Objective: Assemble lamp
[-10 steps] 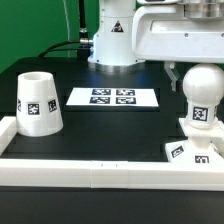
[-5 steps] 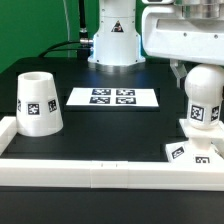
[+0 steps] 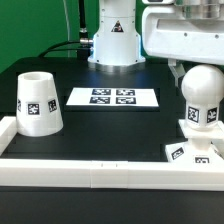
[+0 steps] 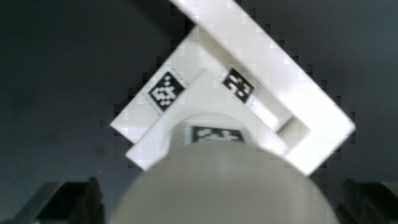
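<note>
Marker board point(image 3: 113, 97) flat on black table point(image 3: 110, 135), toward twelve o'clock of its centre. White rail point(image 3: 90, 172) along the six o'clock edge. Green backdrop point(image 3: 35, 30) behind, at ten o'clock.

The arm's base column point(image 3: 113, 35) is glossy white and round, built of smooth stacked segments with thin pale seams where they meet. Thin black cables point(image 3: 68, 44) run beside it on the exterior view's left. The wrist housing point(image 3: 185, 35) is a broad white block with rounded corners and a grey shaded underside. The tool point(image 4: 217, 203) has dark fingers point(image 4: 68, 200), blurred in the wrist view.
</note>
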Tool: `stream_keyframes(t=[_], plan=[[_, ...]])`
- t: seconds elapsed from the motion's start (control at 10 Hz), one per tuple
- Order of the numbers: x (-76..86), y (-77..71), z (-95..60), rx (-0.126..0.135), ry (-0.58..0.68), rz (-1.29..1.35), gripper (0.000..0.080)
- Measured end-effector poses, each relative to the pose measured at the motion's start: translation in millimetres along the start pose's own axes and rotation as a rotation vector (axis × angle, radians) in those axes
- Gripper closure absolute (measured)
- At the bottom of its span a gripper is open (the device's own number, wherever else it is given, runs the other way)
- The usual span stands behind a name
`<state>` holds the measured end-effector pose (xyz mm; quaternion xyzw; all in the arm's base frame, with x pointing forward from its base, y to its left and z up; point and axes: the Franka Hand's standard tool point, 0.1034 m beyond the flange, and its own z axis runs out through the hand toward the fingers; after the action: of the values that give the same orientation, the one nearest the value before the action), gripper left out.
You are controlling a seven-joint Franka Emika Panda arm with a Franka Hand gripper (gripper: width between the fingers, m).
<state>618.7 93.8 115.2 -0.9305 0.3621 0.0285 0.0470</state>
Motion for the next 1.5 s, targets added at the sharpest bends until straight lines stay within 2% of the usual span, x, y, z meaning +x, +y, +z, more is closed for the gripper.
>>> stream_keyframes(t=[0.1,0.6,0.7,0.9,1.1,1.5], plan=[[-3.4,-2.9,-2.1,-0.014,-0.004,-0.111,0.0105],[-3.3,-3.1,-1.9,-0.014,-0.007,-0.504,0.0100],[-2.8,-2.7,-2.0,-0.023,-0.002,-0.603,0.0100],[-1.3,-5.6,-3.9,-0.082,0.034,-0.982,0.0100],[1.7,-4.8,-1.1,-0.094,0.014,-1.286,0.0100],[3.6,-2.7,0.5,-0.105,0.002,-1.526,0.0100]])
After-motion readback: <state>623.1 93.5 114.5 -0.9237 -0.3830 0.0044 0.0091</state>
